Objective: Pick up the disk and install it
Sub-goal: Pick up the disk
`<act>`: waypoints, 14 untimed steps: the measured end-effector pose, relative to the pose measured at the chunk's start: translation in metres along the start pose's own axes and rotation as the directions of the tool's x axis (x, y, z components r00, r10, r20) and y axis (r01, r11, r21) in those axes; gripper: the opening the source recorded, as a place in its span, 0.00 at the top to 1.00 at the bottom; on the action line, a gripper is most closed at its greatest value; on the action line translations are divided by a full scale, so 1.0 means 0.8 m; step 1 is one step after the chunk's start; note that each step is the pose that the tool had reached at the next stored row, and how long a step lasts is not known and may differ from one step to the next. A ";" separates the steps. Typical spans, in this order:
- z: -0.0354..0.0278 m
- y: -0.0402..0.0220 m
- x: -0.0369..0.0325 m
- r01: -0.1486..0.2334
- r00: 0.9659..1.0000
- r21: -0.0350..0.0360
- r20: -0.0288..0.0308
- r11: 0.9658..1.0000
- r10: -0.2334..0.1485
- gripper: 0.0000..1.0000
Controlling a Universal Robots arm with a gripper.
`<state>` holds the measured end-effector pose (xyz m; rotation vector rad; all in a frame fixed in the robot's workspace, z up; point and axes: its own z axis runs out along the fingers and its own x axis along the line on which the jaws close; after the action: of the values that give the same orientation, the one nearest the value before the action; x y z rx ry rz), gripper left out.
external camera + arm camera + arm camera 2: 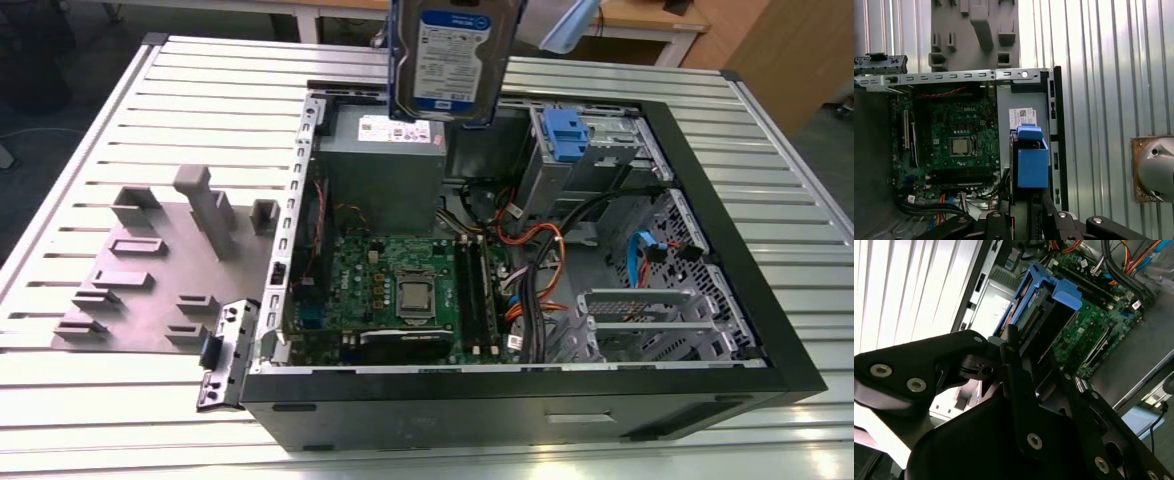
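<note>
Disk (454, 60): is hanging upright in the air above the far end of the open case, label facing the exterior camera; it is touching nothing below it.
Disk handle (1064, 292): blue end piece, pointing away from the gripper toward the case interior in both wrist views.
Gripper (1029, 357): is carrying the disk from above.
Fingers (1016, 375): black, clenching on the disk's top end and gripping it firmly.
Power-supply box (380, 165): grey, white sticker on top, sitting inside the case directly under the disk as the exterior view shows it.
Drive carrier (565, 135): second blue-handled unit, resting in its bay toward the exterior view's right of the disk.
Motherboard (400, 290): green, lying flat on the case floor, processor socket showing.
Cables (534, 240): orange and black bundle, running beside the motherboard.
Case (534, 385): black tower, lying on its side with its panel off.
Fixture plate (160, 260): grey, blocky, lying at the exterior view's left of the case.
Tabletop (80, 400): slatted metal, carrying case and plate.
</note>
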<state>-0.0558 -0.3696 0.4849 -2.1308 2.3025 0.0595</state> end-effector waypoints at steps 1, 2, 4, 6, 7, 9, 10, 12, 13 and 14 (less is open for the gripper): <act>0.0000 -0.0043 -0.0003 0.000 1.000 0.000 0.000 1.000 0.000 0.65; -0.0001 -0.0086 -0.0007 0.000 1.000 0.000 0.000 1.000 0.000 0.65; -0.0001 -0.0164 -0.0013 0.000 1.000 -0.001 0.000 1.000 0.000 0.65; -0.0002 -0.0242 -0.0019 0.000 1.000 -0.001 0.000 1.000 0.000 0.65; -0.0002 -0.0277 -0.0021 0.000 1.000 -0.002 0.000 1.000 0.000 0.65; -0.0002 -0.0336 -0.0025 0.000 1.000 -0.002 0.000 1.000 0.000 0.65; -0.0002 -0.0357 -0.0027 0.000 1.000 -0.002 0.000 1.000 0.000 0.65; -0.0002 -0.0381 -0.0029 0.000 1.000 -0.002 0.000 1.000 0.000 0.65; -0.0002 -0.0383 -0.0029 0.000 1.000 -0.002 0.000 1.000 0.000 0.65; -0.0002 -0.0383 -0.0030 0.000 1.000 -0.002 0.000 1.000 0.000 0.65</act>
<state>-0.0251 -0.3696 0.4843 -2.1316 2.3037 0.0616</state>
